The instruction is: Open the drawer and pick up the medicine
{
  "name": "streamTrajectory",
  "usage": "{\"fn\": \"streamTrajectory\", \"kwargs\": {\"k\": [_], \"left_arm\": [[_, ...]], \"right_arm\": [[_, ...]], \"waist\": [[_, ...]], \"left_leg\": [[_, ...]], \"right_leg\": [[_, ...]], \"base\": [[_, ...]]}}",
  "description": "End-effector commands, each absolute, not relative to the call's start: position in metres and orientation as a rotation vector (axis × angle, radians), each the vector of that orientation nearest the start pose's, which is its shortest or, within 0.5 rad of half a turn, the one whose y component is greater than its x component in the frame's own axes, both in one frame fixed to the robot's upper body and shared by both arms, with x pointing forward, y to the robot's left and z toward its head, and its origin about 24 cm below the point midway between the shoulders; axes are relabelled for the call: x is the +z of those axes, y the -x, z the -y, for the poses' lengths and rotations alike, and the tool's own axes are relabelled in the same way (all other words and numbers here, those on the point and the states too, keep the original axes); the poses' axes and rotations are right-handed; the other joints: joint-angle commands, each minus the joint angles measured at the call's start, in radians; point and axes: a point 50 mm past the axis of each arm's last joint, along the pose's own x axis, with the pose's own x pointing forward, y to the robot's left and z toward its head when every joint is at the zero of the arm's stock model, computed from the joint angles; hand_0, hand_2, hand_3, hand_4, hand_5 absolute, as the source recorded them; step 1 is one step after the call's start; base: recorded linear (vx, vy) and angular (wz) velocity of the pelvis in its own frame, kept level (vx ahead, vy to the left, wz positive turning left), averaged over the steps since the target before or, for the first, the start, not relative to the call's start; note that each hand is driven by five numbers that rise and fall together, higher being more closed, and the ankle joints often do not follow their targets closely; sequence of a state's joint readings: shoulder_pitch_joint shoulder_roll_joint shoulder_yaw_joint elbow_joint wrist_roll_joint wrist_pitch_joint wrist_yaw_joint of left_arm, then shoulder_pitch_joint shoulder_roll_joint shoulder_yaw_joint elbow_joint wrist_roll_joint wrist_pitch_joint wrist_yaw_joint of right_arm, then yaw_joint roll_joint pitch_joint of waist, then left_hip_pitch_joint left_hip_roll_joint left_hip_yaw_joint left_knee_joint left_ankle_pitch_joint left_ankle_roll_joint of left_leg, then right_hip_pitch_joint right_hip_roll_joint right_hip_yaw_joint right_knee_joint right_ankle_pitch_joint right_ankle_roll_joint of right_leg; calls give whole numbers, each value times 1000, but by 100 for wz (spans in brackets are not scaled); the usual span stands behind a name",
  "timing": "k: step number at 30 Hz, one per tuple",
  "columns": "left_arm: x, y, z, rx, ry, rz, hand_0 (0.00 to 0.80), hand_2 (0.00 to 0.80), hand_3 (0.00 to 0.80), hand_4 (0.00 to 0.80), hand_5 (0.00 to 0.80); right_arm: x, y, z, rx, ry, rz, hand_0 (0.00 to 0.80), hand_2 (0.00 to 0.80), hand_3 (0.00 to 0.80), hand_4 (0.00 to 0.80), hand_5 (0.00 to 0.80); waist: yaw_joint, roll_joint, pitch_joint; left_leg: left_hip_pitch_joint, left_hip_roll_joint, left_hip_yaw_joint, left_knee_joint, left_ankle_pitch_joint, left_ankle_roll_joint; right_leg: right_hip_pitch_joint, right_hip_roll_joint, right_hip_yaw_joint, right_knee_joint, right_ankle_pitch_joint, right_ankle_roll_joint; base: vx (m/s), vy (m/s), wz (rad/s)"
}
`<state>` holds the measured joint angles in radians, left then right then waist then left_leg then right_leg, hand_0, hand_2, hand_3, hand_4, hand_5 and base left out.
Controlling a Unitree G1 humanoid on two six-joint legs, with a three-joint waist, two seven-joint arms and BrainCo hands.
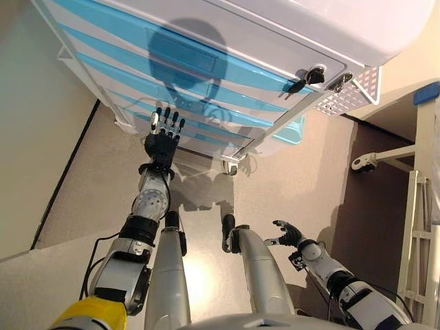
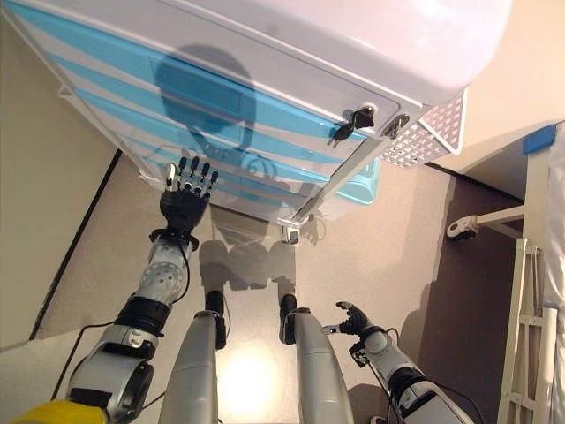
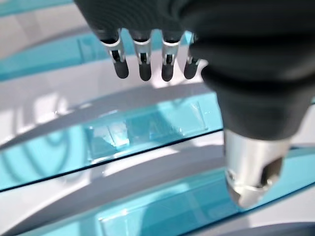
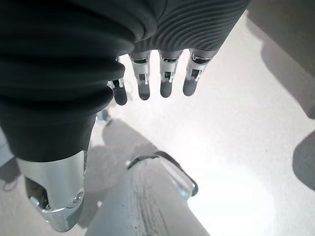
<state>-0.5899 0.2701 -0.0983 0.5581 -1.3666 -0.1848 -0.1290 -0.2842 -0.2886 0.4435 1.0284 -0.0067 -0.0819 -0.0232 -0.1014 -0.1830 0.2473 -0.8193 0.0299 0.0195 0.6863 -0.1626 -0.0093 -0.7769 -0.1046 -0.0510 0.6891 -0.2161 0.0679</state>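
A white cart with several blue drawer fronts (image 1: 206, 75) stands ahead, and all its drawers look closed. My left hand (image 1: 162, 141) is raised in front of the lower drawers with its fingers (image 3: 142, 64) straight and spread, holding nothing. In the left wrist view a blue front with a recessed handle (image 3: 147, 130) lies just past the fingertips, apart from them. My right hand (image 1: 289, 235) hangs low at my right side over the floor, its fingers (image 4: 165, 81) relaxed and empty. No medicine shows in any view.
A key (image 1: 307, 78) sticks out of the lock on the top drawer. A white perforated basket (image 1: 347, 93) hangs on the cart's right side, and a castor (image 1: 230, 167) sits under its corner. A white frame (image 1: 419, 234) with its own castor (image 1: 362, 163) stands at the right.
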Motion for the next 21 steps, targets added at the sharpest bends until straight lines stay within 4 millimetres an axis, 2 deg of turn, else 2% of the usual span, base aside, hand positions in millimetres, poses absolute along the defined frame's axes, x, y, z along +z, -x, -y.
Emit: {"fn": "streamTrajectory", "kwargs": {"k": [1,8,21], "left_arm": [[122,-367,-174,-133,1030,251,0,0,0,0,0],[141,-378,-185,-97,1029,295,0,0,0,0,0],[168,-384,-177,-154,1019,357,0,0,0,0,0]], "right_arm": [[-98,-229,212,222,581,-712,0,0,0,0,0],[-101,-224,214,220,568,-729,0,0,0,0,0],[-105,-220,214,207,542,-747,0,0,0,0,0]], "waist": [[-16,46,-19],[-43,34,-35],[-64,34,-58]], "left_leg": [[13,-35,7,14,-81,45],[-8,-26,15,11,-85,48],[-42,-20,11,-23,-66,41]], "right_leg": [[-18,9,-3,-57,74,35],[-42,26,8,-82,94,42],[-71,33,4,-127,129,47]], "base": [[28,60,-16],[10,23,-10],[2,-1,-3]]}}
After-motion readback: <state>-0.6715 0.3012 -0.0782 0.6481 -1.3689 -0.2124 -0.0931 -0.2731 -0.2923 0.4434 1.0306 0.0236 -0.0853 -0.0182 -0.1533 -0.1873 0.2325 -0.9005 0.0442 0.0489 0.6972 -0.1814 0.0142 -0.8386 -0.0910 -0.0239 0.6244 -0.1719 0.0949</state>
